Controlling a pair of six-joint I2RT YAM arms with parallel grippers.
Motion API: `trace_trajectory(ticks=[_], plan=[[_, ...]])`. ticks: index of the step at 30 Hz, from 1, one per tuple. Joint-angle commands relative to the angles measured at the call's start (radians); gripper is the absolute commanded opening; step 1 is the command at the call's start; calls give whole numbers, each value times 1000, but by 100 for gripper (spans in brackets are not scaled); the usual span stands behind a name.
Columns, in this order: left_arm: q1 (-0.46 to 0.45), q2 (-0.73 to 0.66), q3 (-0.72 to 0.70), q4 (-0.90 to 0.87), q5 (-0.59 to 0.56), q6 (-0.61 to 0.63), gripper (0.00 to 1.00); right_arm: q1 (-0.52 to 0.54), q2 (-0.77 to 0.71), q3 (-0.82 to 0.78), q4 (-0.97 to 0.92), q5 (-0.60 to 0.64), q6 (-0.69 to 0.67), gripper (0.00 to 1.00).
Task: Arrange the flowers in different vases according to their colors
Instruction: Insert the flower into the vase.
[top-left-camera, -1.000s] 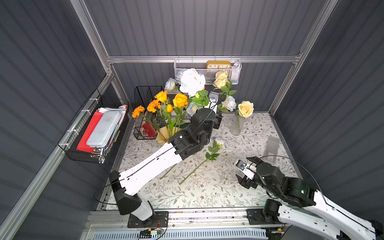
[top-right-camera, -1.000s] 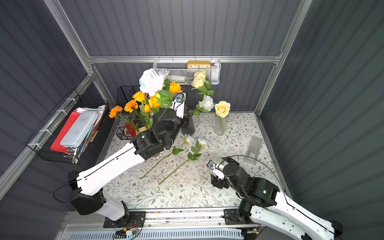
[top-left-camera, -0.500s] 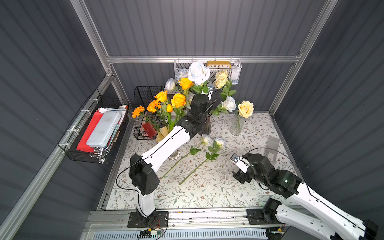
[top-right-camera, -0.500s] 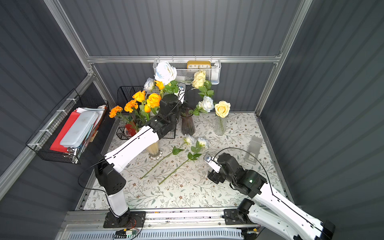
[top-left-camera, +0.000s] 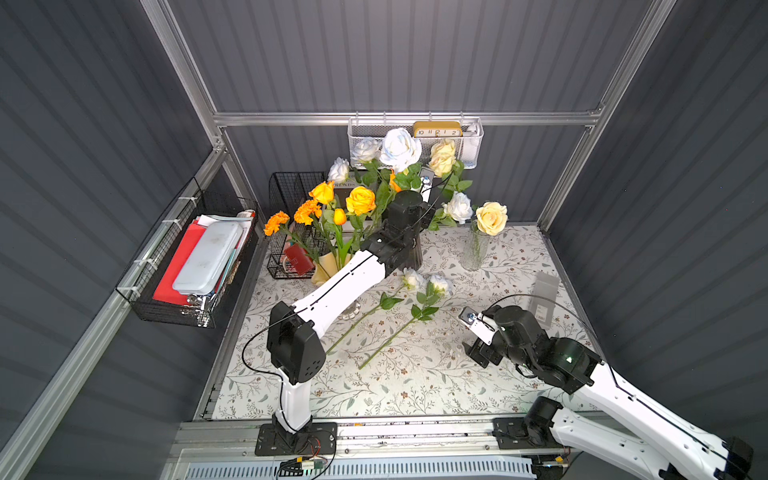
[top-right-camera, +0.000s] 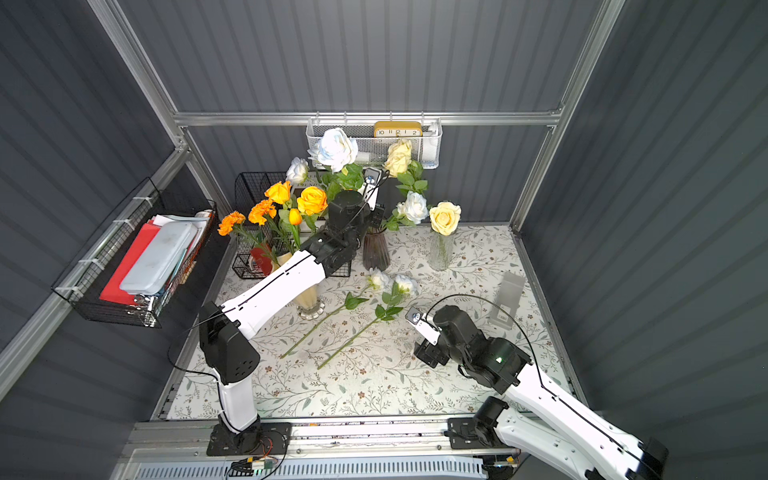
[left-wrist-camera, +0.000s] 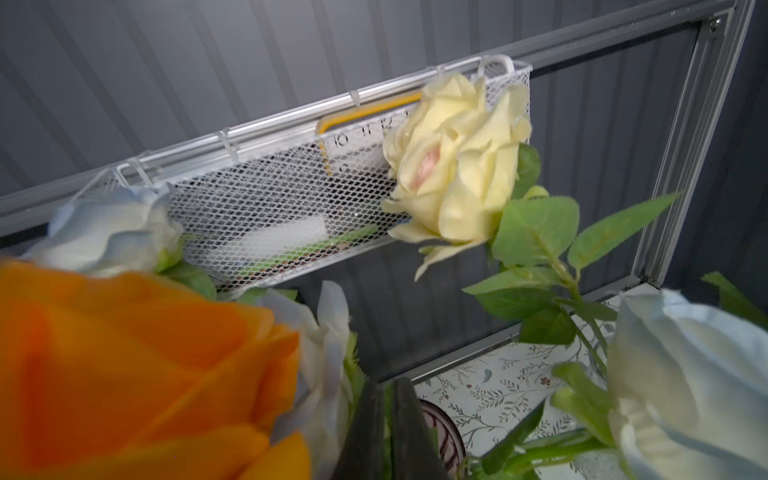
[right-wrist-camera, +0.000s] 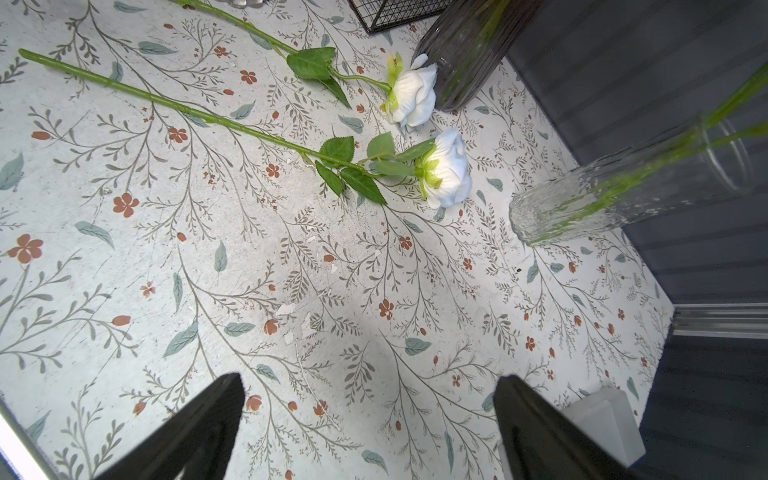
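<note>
1. While its fingers press almost together, the left gripper (left-wrist-camera: 387, 399) pinches the green stem of a large bluish-white rose (top-left-camera: 400, 148) with plastic leaves. The bloom stands upright just above the gripper at 12 o'clock of the table.
2. Right beside those fingers, the left wrist view shows the rim of the dark purple ribbed glass vase (top-right-camera: 376, 251), also at 12 o'clock. Whether the stem's foot is already inside it cannot be told.
3. Hanging at 4 o'clock, the right gripper (right-wrist-camera: 369, 378) has its jaws spread wide and holds nothing. Only the floral-printed tablecloth (right-wrist-camera: 291, 291) lies beneath it.
4. Two smaller bluish-white fabric roses lie flat near the table's centre, heads toward 1 o'clock and stems running to 7 o'clock. The inner loose rose (right-wrist-camera: 413, 95) has its head just beside the purple vase's foot. The outer loose rose (right-wrist-camera: 446, 168) lies alongside it, nearer the right gripper.
5. At 10 o'clock stands the creamy-yellow vase with a wavy flared rim (top-left-camera: 326, 266), half hidden by the white left arm (top-left-camera: 345, 282). It holds yellow-orange roses (top-left-camera: 360, 200) and ruffled orange marigolds (top-left-camera: 307, 212).
6. At 1 o'clock stands the clear textured glass cylinder vase (top-left-camera: 473, 249) with two green stems in it. A cream rose (top-left-camera: 491, 218) sits above its mouth.
</note>
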Motion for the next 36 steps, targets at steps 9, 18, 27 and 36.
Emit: trace_trajectory(ticks=[9,18,27,36], plan=[[31,-24,-149,119,-17,-39,22,-4,-21,-8,-15,-17,-7,99],[32,-58,-151,68,-56,-68,99,-5,-23,-8,-8,-23,-10,99],[30,-86,-142,-86,-49,-146,99,-5,-24,-2,-12,-26,-9,99],[31,-147,-251,-261,-50,-359,99,-5,-22,7,-3,-55,2,99]])
